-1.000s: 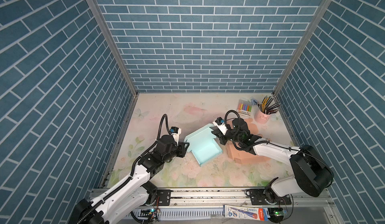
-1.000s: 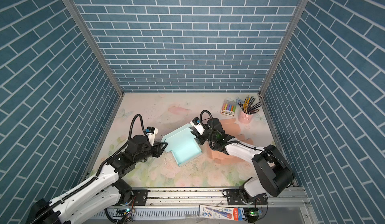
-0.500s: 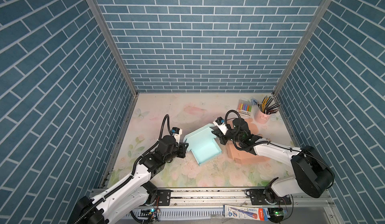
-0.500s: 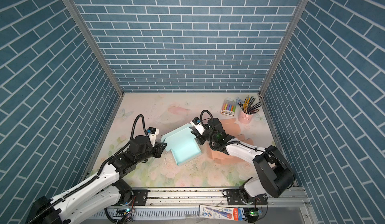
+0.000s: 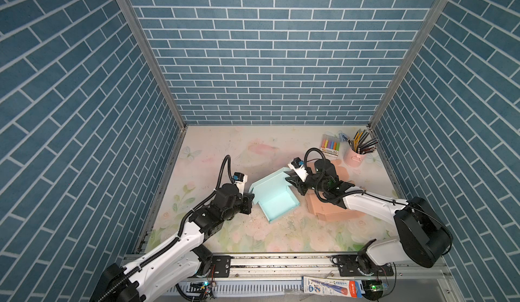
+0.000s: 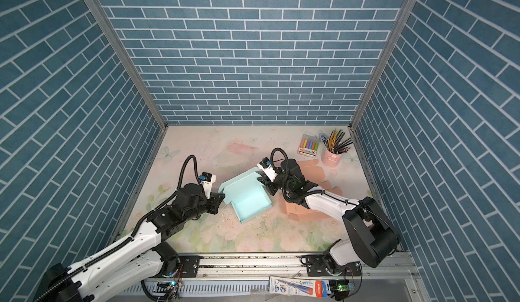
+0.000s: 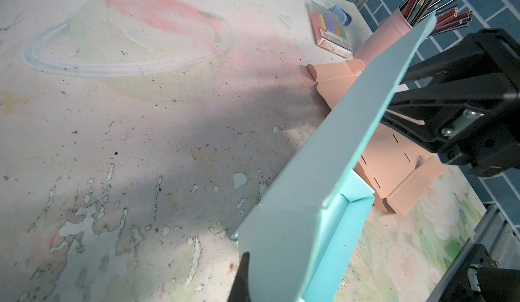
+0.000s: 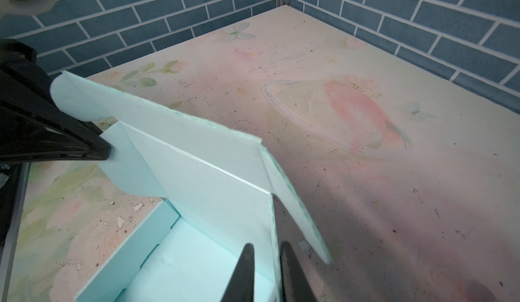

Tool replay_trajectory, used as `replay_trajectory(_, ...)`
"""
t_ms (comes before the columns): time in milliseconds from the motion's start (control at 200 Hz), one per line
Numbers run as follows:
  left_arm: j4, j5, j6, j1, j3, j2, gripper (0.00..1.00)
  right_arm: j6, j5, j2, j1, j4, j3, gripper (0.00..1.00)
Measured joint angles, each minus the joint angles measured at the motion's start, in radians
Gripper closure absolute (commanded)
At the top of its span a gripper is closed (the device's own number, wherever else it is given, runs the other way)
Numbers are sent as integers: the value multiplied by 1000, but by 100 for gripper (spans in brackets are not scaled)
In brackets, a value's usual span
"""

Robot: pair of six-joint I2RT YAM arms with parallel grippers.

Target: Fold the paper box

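Right wrist view: one teal box (image 8: 197, 179), left fingers (image 8: 70, 143) clamping it, right fingers (image 8: 242, 275) parted.

A teal paper box (image 5: 274, 199) sits mid-tabletop (image 5: 213, 157), lid flap raised; the left gripper (image 5: 251, 199) touches its left corner; the right gripper (image 5: 289, 181) meets its right edge; flat pink cardboard (image 5: 323, 210) lies just beside.

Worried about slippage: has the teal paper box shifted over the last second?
No: the teal paper box sits where it was, same gap to the flat peach cardboard.
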Motion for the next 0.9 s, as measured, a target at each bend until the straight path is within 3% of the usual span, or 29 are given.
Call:
replay_trajectory(190, -3, -19, 3, -8, 0, 0, 93, 0, -5, -10, 0, -2, 0, 92)
replay_trajectory(645, -32, -89, 2, -9, 0, -38, 97, 13, -3, -4, 42, -7, 26, 94)
replay_trajectory(900, -47, -167, 3, -8, 0, -45, 98, 96, 93, 21, 125, 16, 31, 86)
